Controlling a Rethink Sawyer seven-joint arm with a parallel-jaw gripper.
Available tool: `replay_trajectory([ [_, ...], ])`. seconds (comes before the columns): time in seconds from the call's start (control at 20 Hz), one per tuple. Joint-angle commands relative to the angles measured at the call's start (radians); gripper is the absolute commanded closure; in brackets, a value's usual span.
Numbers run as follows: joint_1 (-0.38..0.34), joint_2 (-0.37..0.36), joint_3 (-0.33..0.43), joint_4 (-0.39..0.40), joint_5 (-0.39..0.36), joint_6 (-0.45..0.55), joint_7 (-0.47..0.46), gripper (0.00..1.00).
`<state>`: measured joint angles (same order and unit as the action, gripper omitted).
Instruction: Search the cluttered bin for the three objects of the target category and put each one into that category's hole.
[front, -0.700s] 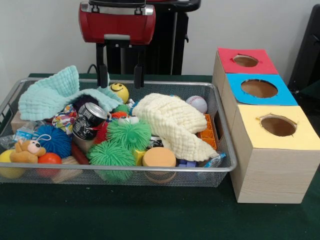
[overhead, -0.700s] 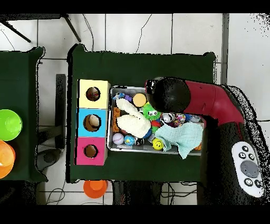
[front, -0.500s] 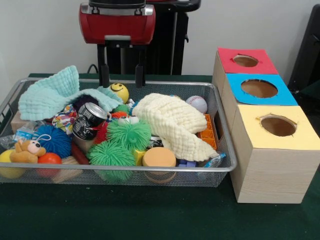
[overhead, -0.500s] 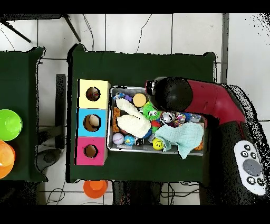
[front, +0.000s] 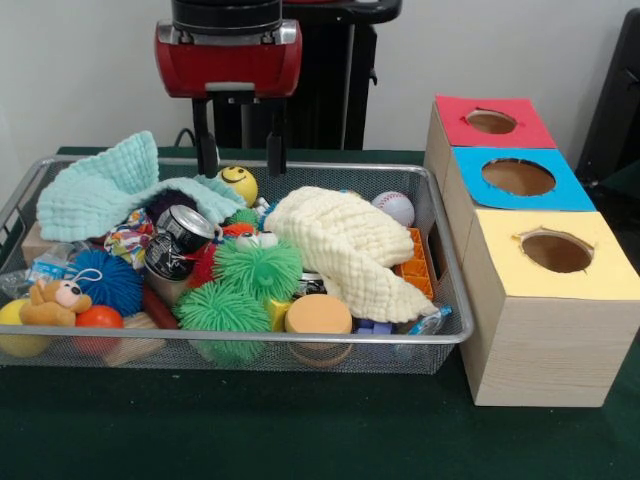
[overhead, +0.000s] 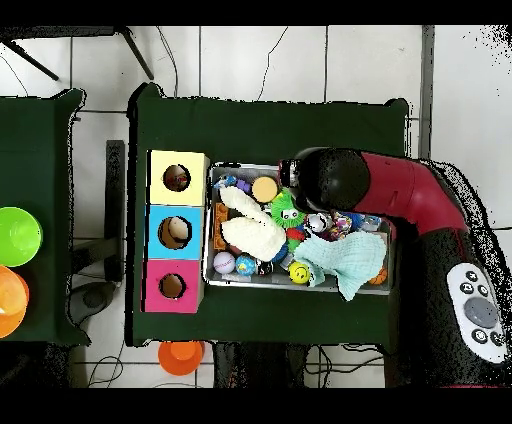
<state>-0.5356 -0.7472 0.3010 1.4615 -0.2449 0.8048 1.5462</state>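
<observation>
My pincer (front: 237, 152) hangs empty with its fingers spread wide, high above the green spiky balls at the near side of the wire bin (front: 440, 262). The baseball (front: 394, 207) lies beyond the cream cloth (front: 345, 248), nearer the three hole boxes (front: 520, 245). If I drop straight down, a finger could snag a green spiky ball and drag clutter
</observation>
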Motion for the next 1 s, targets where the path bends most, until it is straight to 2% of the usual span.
replay_trajectory([
  [0.05,-0.007,0.047,0.078,0.048,-0.042,0.106,-0.150,0.00],
  [0.55,-0.021,0.047,0.073,0.024,-0.098,0.151,-0.226,0.00],
  [0.85,-0.100,0.119,0.115,-0.027,-0.156,0.164,-0.336,0.00],
  [1.0,-0.126,0.156,0.139,-0.059,-0.188,0.171,-0.363,0.00],
])
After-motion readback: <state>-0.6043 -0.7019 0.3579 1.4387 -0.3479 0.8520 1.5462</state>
